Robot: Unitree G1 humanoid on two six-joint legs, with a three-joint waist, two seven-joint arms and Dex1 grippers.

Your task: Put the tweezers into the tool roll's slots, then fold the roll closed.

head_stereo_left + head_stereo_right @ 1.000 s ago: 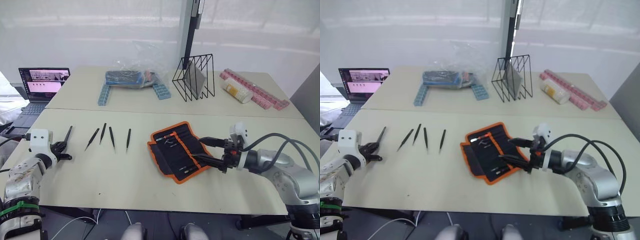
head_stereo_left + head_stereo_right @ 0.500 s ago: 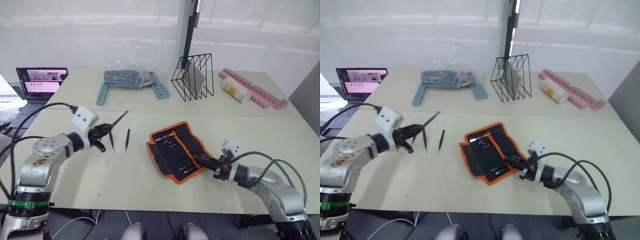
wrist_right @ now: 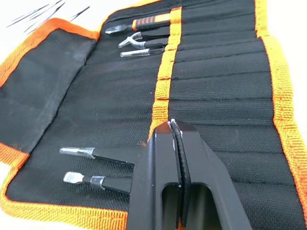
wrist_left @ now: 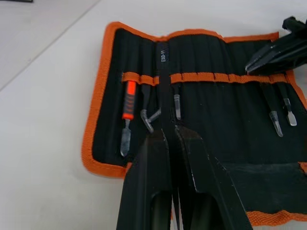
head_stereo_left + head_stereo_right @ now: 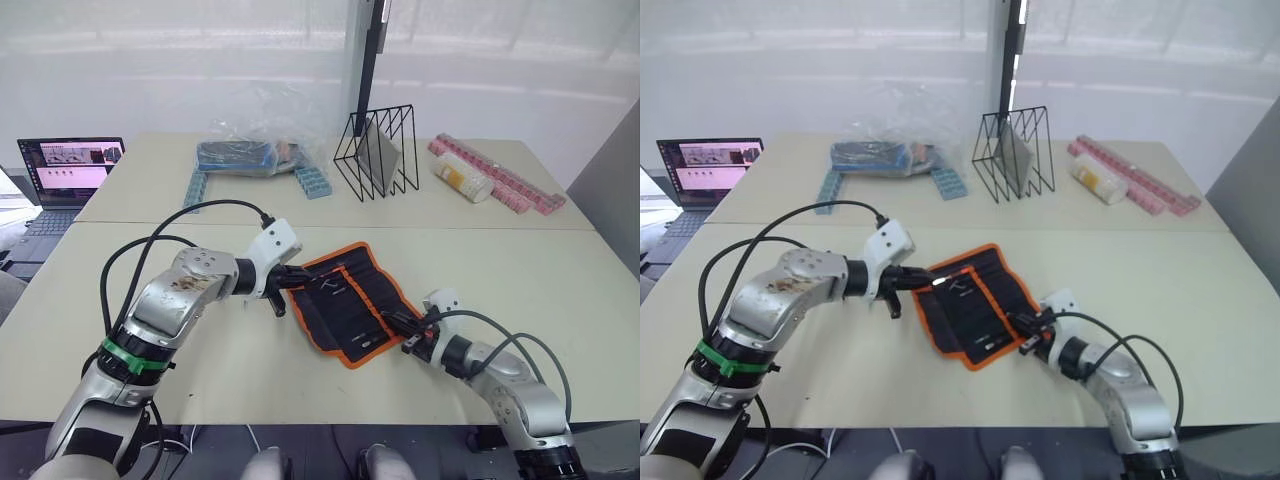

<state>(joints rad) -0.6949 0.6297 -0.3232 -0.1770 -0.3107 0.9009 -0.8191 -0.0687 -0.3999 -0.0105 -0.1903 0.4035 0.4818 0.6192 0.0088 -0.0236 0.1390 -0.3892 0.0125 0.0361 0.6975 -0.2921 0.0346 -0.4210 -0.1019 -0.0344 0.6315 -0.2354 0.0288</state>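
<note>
Left tool [image 4: 169,136] gripping tweezers [image 4: 164,91], over tool roll [image 4: 211,120]

Place: lab or test workspace.
Evidence: beige tables [image 5: 300,380], open laptop [image 5: 62,170], wire rack [image 5: 378,153], white curtain backdrop [image 5: 180,60].

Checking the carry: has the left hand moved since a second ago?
Yes. The left hand, gripping a slim black tweezer, moved rightward to the orange-trimmed black fabric tool roll.

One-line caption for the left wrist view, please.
Left gripper shut on a black tweezer, held over the open tool roll near its orange strap.
</note>
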